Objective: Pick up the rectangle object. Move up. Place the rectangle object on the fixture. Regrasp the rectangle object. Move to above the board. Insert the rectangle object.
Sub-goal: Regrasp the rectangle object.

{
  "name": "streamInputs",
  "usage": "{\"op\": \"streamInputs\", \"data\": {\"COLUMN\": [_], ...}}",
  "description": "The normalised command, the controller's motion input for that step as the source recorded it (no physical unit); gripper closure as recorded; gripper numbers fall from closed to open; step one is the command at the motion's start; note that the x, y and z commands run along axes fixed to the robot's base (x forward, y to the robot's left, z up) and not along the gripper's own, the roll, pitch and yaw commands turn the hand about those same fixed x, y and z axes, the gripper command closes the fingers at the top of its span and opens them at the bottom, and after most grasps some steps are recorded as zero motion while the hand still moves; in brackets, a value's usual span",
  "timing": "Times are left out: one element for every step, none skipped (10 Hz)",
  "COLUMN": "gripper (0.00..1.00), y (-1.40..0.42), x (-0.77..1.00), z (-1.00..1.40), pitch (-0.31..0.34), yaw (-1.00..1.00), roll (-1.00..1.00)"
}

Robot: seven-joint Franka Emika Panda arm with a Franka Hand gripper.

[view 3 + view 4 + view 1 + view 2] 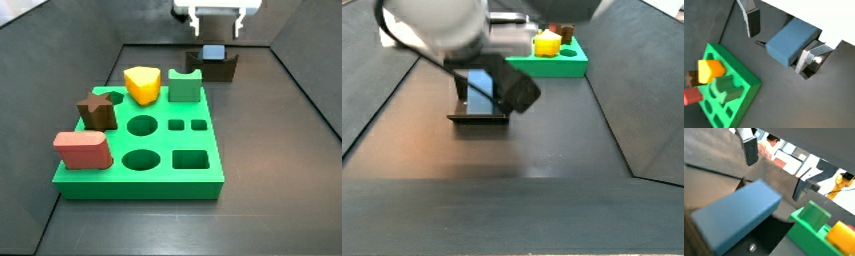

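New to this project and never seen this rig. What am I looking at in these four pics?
It is one robot arm with a two-finger gripper. Two pictures come from cameras on its wrist and look down past the fingers. The other two come from cameras fixed beside the table.

On the dark floor lies a green board with cut-out holes. It carries a red block, a brown star piece, a yellow piece and a green block.

Behind it, a slate-blue rectangle object sits on the dark fixture. The gripper hangs open just above it, holding nothing.
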Motion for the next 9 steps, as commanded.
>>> {"op": "streamInputs", "data": {"gripper": [0.0, 0.0, 0.0, 0.0, 0.0, 0.0, 0.0, 0.0, 0.0], "y": [0.01, 0.0, 0.01, -0.84, -0.8, -0.68, -0.53, -0.31, -0.15], "x": [-0.02, -0.02, -0.02, -0.11, -0.1, -0.11, -0.12, -0.09, -0.05], "z": [0.69, 0.57, 0.32, 0.88, 0.78, 0.65, 0.47, 0.2, 0.05], "pitch": [0.088, 0.092, 0.089, 0.063, 0.061, 0.051, 0.043, 0.039, 0.037], "yaw": [0.0, -0.01, -0.03, 0.03, 0.03, 0.03, 0.03, 0.03, 0.03], "roll": [0.05, 0.05, 0.05, 1.0, 1.0, 1.0, 1.0, 1.0, 1.0]}}
